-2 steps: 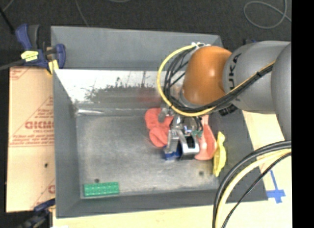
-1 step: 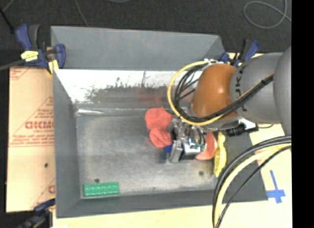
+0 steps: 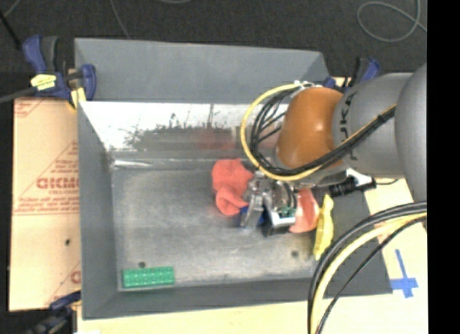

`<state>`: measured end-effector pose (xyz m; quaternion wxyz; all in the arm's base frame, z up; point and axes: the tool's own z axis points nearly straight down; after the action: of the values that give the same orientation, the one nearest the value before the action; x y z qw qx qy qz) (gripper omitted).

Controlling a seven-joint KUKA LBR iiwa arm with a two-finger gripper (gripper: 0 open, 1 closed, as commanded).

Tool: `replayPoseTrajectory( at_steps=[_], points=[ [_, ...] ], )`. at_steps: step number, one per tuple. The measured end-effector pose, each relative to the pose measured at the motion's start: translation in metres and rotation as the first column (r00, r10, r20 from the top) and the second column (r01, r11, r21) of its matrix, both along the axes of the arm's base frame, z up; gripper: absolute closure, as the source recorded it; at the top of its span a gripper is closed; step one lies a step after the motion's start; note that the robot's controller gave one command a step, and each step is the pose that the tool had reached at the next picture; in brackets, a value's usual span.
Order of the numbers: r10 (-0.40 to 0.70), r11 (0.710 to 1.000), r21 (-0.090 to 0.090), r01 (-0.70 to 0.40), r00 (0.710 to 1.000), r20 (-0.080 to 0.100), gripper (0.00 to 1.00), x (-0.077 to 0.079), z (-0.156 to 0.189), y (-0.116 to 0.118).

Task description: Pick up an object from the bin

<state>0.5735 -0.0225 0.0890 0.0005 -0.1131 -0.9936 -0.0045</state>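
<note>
**A:** Pink cloth [image 3: 228, 182], where does it lie?

**B:** In the grey metal bin [image 3: 165, 217]. At the front left corner lies a flat green studded plate [image 3: 149, 276], and a yellow thing [image 3: 323, 230] is by the right wall. Further in, right of the middle, the cloth lies crumpled. The gripper [image 3: 267, 209] is low over its right part.

**A:** Open or closed?

**B:** That I cannot tell.

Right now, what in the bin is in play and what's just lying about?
In play: pink crumpled thing and small blue thing, both at the end of the arm.
Lying about: green flat brick, front left; yellow thing, right wall.
</note>
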Motion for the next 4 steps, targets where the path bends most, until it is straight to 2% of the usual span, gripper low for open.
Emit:
replayPoseTrajectory(
  at_steps=[2,4],
  points=[
    [0.0,1.0,0.0,0.0,1.0,0.0,1.0,0.0,0.002,0.0],
    [0.001,1.0,-0.002,-0.001,1.0,0.0,1.0,-0.001,0.037,-0.002]
  ],
)
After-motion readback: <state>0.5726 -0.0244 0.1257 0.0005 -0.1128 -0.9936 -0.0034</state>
